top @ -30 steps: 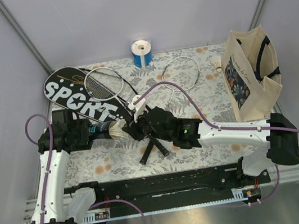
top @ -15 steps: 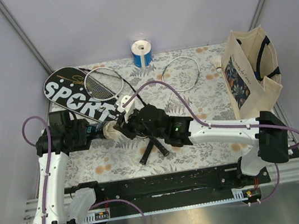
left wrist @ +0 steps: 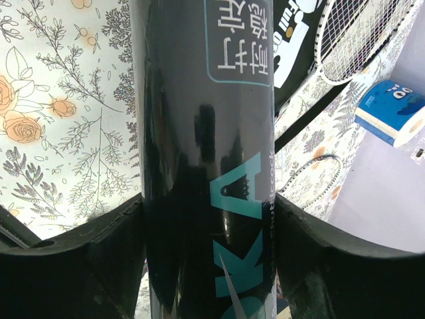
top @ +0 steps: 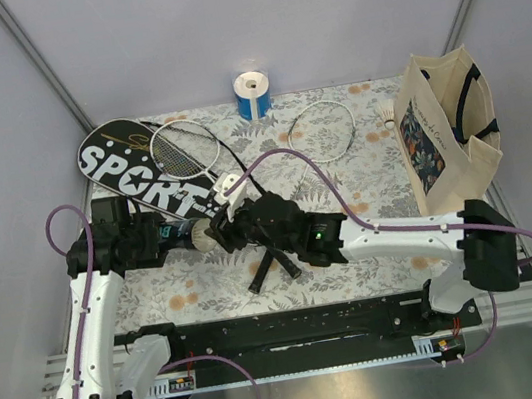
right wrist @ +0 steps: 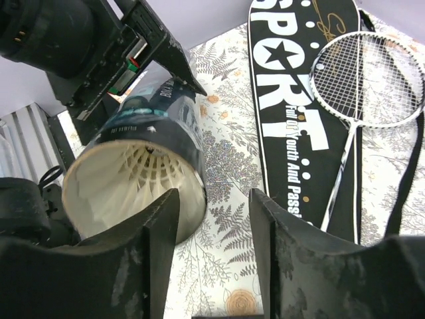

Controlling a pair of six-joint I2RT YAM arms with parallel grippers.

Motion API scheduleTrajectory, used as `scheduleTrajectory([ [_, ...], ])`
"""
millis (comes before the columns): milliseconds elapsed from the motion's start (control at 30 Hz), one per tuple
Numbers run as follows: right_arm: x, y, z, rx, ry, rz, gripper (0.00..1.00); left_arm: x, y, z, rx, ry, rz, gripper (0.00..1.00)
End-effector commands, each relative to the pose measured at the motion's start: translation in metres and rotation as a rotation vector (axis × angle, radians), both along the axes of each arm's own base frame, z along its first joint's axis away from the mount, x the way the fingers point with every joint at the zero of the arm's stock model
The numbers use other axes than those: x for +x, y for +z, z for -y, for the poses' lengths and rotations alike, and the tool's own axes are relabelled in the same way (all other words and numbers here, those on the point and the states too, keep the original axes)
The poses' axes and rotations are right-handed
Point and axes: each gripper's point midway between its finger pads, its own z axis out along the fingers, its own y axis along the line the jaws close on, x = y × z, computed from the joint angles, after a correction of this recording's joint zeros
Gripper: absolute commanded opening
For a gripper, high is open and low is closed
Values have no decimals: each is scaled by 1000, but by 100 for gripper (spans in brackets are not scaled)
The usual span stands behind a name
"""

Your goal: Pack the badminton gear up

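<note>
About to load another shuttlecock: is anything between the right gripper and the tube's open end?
Nothing visible stands between them. The right gripper is open just in front of the black tube, with an open gap between. Inside the tube's mouth sits a white shuttlecock, so the next one would go in against it.

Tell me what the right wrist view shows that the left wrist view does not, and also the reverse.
Only the right wrist view: the open mouth of the black tube, with white shuttlecock feathers inside, and the right gripper, open and empty.
Only the left wrist view: the blue-and-white roll, a second racket head, and the teal lettering along the tube.
Both views: the tube held by the left gripper, the black SPORT cover, the strung racket partly over it, and the floral tablecloth.
</note>
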Motion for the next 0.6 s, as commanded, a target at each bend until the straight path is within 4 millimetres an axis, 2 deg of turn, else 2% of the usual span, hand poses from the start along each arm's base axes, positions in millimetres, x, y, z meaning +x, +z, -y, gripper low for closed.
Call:
scheduleTrajectory([
  [0,-13,61,31,87,2,50,59,10,18,3,-14,-14,75,18],
  [133,-15,58,61,34,-1,66,67,12,20,1,3,-19,86,18],
  [233,7,50,91,-22,-37,80,70,13,22,1,22,-38,112,18],
  [300,34,38,119,-102,-108,62,70,16,24,1,43,-72,139,18],
  [467,128,2,202,-342,-386,42,70,15,19,-3,139,-169,175,17],
  [567,180,-13,250,-450,-537,-2,70,17,19,-3,196,-234,225,17],
])
